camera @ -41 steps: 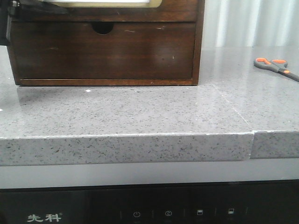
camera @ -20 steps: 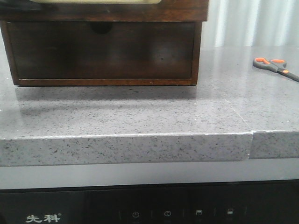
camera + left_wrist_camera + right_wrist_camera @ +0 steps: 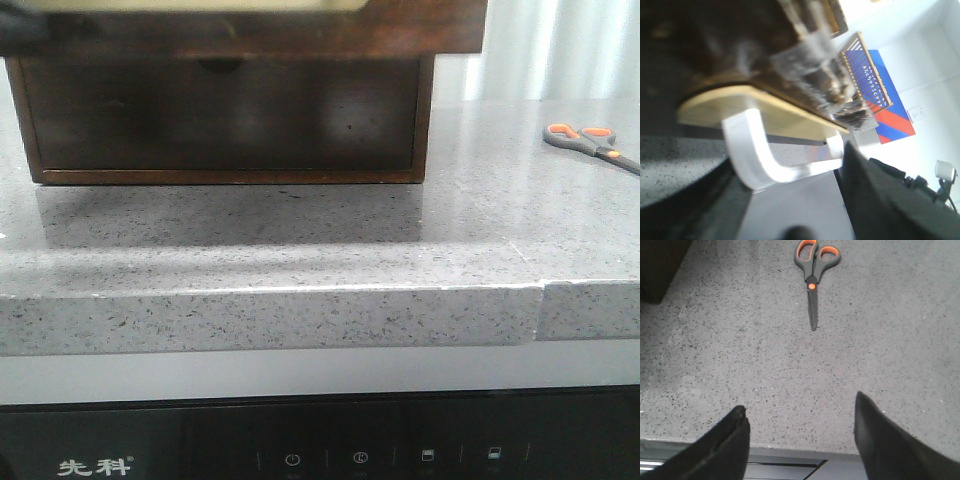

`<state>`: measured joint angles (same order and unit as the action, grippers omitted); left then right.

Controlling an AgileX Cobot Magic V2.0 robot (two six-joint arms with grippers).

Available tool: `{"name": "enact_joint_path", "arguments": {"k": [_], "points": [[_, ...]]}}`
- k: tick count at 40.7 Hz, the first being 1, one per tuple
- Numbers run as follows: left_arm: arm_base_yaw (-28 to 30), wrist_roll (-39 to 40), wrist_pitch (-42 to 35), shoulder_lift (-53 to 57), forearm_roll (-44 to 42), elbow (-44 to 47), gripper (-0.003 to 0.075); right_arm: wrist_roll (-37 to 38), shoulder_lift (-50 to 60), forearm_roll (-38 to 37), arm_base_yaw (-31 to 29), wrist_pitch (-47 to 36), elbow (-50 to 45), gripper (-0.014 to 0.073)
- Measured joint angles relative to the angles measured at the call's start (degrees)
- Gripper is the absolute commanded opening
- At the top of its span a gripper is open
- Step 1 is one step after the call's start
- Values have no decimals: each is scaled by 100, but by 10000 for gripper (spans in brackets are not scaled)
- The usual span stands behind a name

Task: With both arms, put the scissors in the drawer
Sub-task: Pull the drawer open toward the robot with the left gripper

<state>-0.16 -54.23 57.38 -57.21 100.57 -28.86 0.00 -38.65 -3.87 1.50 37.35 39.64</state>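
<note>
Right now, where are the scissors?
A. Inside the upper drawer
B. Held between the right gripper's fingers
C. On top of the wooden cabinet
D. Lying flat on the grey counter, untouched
D: the scissors lie closed and flat on the speckled counter, well clear of the right gripper, whose fingers stand apart with nothing between them.

The front view looks forward from low, close to the countertop's [image 3: 300, 260] near edge, the wooden cabinet [image 3: 220, 120] filling its upper left and cut off by the frame. The right wrist view looks steeply down on the same speckled stone from well above, its fingers [image 3: 735, 440] at the frame's bottom. Both views share the scissors [image 3: 590, 143] (far right in the front view). The left wrist view sits tilted and very near the drawer [image 3: 760, 107], blurred, facing a white wall beyond
</note>
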Motion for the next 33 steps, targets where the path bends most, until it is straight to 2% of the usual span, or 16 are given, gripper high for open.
{"name": "enact_joint_path", "arguments": {"k": [13,33], "points": [[0,-47,75,12,-197,0,585,0,0,0,0,0,0,479],[0,98,-29,71,-1566,0,585,0,0,0,0,0,0,479]]}}
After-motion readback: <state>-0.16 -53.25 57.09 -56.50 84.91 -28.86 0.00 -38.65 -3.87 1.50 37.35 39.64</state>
